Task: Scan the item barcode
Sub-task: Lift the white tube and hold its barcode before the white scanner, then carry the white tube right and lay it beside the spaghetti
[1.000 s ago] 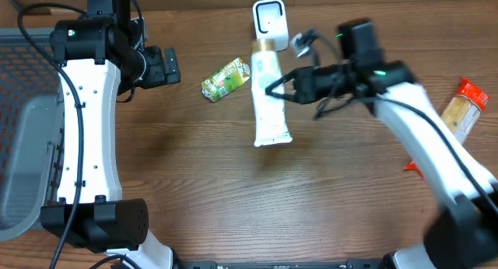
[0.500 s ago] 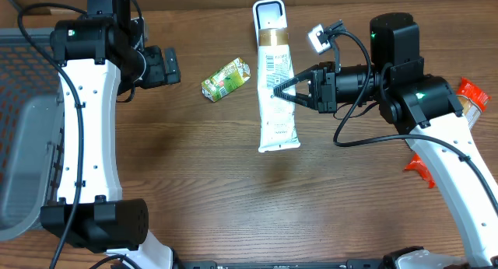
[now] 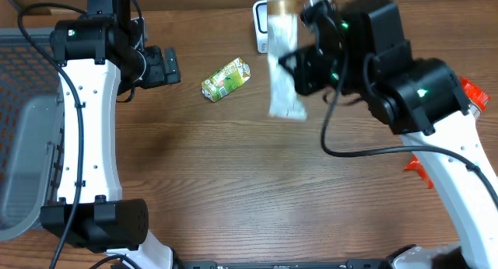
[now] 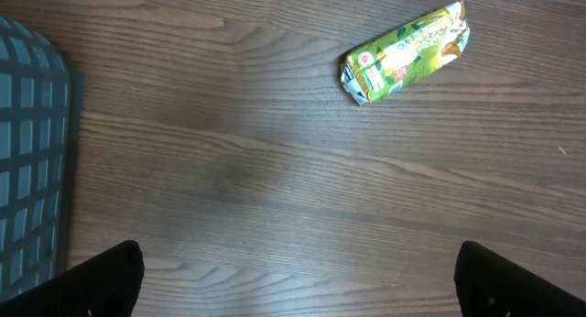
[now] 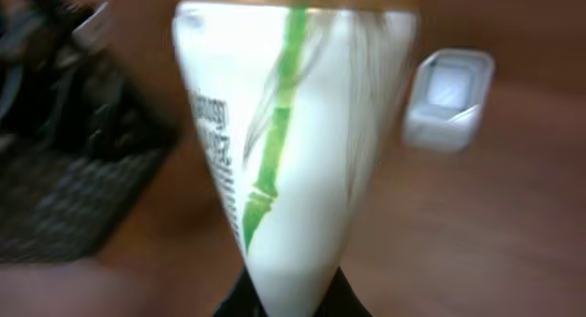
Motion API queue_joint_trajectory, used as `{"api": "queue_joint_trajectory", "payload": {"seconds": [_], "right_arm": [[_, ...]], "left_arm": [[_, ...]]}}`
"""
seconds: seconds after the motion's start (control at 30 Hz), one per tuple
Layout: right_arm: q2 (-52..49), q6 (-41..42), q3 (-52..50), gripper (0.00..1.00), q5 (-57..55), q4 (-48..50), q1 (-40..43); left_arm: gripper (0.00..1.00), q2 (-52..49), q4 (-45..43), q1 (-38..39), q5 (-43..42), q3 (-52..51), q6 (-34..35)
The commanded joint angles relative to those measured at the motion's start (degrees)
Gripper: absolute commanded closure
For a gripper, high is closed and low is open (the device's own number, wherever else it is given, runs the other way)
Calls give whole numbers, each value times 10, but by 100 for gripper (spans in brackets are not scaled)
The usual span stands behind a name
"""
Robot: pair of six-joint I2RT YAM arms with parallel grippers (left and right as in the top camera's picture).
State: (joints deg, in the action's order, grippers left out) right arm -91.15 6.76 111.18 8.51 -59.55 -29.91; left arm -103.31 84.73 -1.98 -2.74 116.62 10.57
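Over the bench [image 3: 233, 191], my right hand [image 5: 286, 303], clamped on the white tube [image 5: 293, 125], holds it aloft, with its long axis running toward the scanner [image 5: 449, 97] beside its far end. My left hand [image 4: 302, 285] gapes empty, well apart.

The right hand [image 3: 296, 67] lifted the tube [image 3: 284, 75] off the bench and carried it toward the scanner [image 3: 261, 28]. The tube, previously flat below the scanner, hung tilted, its upper end overlapping the scanner from overhead.
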Motion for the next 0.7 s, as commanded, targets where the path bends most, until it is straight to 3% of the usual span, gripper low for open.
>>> {"api": "queue_joint_trajectory", "payload": {"seconds": [0.0,0.13,0.27,0.37,0.5,0.67], "right_arm": [[-68,-111,28,96,-271,28,-29],[-152,-179,28,96,-448,107,-40],[-236,-369,28,96,-520,206,-35],[-288,-469,28,96,-538,307,-25],[-345,-530,28,96,-539,441,-8],[-405,-627,28,96,-535,533,9]], "left_arm": [[1,-6,1,-2,0,0,6],[0,-6,1,-2,0,0,6],[0,-6,1,-2,0,0,6],[0,-6,1,-2,0,0,6],[0,-6,1,-2,0,0,6],[0,-6,1,-2,0,0,6]]}}
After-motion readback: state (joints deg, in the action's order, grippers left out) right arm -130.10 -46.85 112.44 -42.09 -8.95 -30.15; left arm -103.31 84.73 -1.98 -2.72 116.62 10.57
